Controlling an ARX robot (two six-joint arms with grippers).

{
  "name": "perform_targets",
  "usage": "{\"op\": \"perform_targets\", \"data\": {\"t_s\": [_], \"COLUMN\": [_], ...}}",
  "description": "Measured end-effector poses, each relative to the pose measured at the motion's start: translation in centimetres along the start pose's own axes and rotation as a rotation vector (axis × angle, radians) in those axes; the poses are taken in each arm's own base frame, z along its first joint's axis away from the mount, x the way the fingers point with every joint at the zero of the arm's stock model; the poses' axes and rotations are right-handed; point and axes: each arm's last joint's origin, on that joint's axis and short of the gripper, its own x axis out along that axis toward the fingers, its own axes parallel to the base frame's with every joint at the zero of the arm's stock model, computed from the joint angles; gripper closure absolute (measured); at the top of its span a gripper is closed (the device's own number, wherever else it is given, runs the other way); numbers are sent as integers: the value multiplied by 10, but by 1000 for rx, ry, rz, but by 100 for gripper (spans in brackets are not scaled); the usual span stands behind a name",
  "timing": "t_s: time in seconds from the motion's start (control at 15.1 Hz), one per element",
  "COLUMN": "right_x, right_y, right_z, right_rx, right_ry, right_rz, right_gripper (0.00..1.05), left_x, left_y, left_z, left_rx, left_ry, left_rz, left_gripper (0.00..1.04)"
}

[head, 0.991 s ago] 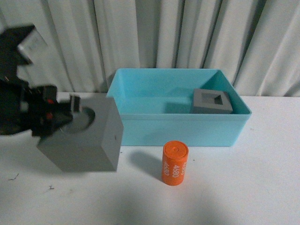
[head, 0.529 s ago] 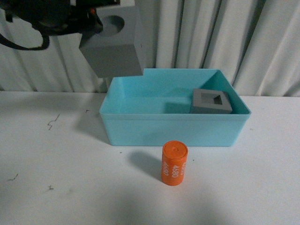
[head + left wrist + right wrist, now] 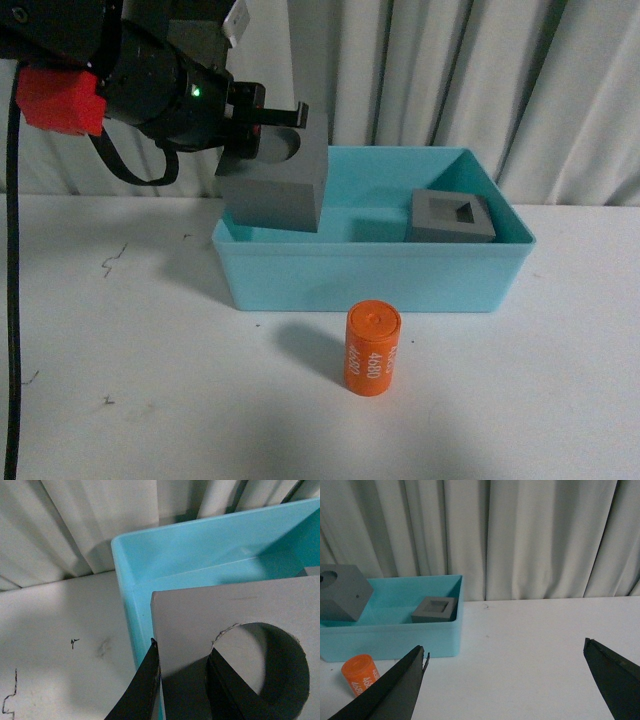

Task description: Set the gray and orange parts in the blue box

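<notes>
Front view: left gripper [image 3: 262, 125] comes in from upper left of the frame, black arm with a red part, fingers clamped on the round-recess gray cube [image 3: 275, 190]. The cube hangs tilted over the left end of the blue box [image 3: 370, 255], its lower edge in view just above the box's front rim; cannot tell if it touches the box floor. Left wrist view shows the grip close up: one finger outside the cube's [image 3: 200, 615] wall, the other inside the round recess, pinching that wall, box [image 3: 200, 545] beneath. Square-recess gray cube [image 3: 453, 217] lies inside the box at its right end, recess up. Orange cylinder [image 3: 373, 348] printed "4680" stands upright on the white worktop [image 3: 150, 380], centre lower frame, just in front of the box and apart from it. Right gripper [image 3: 505, 647] shows only in its own wrist view: fingers spread wide, holding nothing, above bare worktop, well apart from the box [image 3: 390, 630]. Pale curtain [image 3: 450, 70] across the back.
</notes>
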Motion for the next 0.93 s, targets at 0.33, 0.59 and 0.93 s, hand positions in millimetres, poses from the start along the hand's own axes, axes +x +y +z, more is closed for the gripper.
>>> {"op": "perform_targets", "data": {"t_s": [0.33, 0.59, 0.93], "right_x": [0, 0, 0], "right_y": [0, 0, 0], "right_z": [0, 0, 0], "right_rx": [0, 0, 0], "right_ry": [0, 0, 0], "right_rz": [0, 0, 0], "right_gripper": [6, 6, 6], "left_x": [21, 17, -187], "left_y": [3, 17, 75], "left_z": [-16, -22, -100], "left_rx": [1, -26, -552], "left_ry": [56, 66, 70], "left_rz": [30, 64, 98], "left_gripper": [84, 37, 7]}}
